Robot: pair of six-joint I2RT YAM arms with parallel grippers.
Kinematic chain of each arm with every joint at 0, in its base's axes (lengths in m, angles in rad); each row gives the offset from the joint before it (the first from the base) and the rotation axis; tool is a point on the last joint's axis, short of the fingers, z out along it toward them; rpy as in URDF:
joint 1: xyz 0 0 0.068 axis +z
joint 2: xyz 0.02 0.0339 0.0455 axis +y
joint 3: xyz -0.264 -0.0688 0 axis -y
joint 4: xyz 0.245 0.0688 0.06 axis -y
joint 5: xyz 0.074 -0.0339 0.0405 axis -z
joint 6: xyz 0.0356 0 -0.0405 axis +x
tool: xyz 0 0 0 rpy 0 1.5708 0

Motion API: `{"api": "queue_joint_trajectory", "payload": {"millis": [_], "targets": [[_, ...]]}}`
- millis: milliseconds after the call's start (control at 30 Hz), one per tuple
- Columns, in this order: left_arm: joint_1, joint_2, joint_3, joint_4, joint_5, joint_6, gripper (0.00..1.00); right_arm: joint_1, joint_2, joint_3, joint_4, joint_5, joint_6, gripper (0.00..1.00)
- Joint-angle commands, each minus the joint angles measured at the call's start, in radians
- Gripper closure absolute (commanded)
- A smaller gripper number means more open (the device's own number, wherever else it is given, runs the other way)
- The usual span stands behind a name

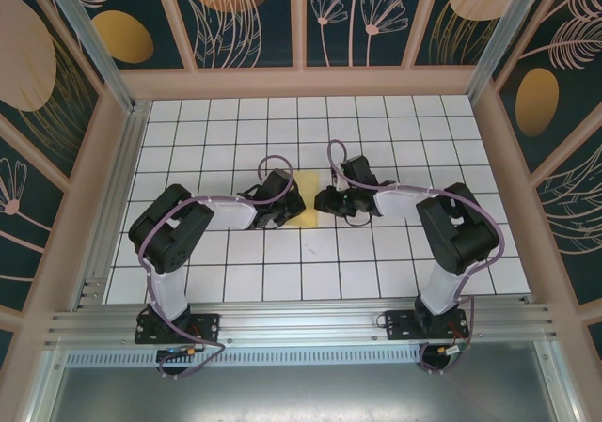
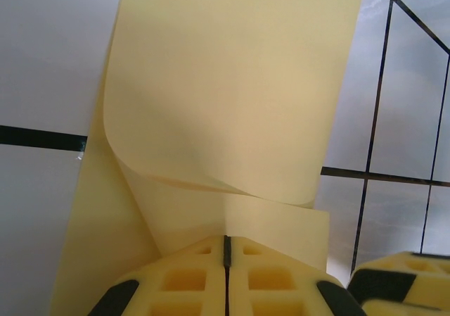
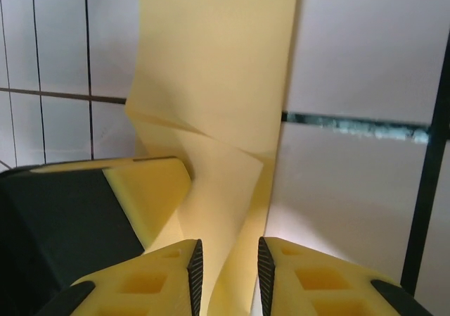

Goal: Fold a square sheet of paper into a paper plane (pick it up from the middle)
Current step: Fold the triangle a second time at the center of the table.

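Top external view: found the paper (image 1: pixel 310 179) lying on the table (image 1: pixel 235 272), pale yellow and partly hidden under the two wrists. Saw the left gripper (image 1: pixel 293 211) at the paper's left edge and the right gripper (image 1: pixel 321 200) at the paper's right edge, pointed toward each other across it.

Left wrist view: saw the yellow fingers (image 2: pixel 186 281) pressed together, with only a thin dark seam between them, clamped on a raised part of the paper. Noted the paper rising out of that pinch, curling over in a soft roll, then running on flat beyond the roll. Caught a corner of the right gripper's finger just off the paper's right edge.

Right wrist view: saw the fingers (image 3: pixel 309 281) standing a little apart, with a narrow band of the paper in the gap. Could not tell whether either pad touched the paper there. Noted creases and a buckled ridge in the paper just past the tips, and the left gripper's finger beside the paper's left side.
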Motion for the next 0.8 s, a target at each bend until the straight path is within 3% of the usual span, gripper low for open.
{"api": "queue_joint_trajectory", "payload": {"millis": [0,300,767], "targets": [[-0.004,0.015,0.005,-0.02,-0.012,0.0,0.93,0.005,-0.019,-0.015,0.029,-0.052,0.05,0.7],[-0.004,0.011,0.005,-0.022,-0.01,0.001,0.93,0.007,0.017,-0.001,0.033,-0.074,0.044,0.69],[-0.004,-0.003,0.007,-0.017,-0.007,0.003,0.93,0.009,0.07,0.01,0.062,-0.108,0.055,0.83]]}}
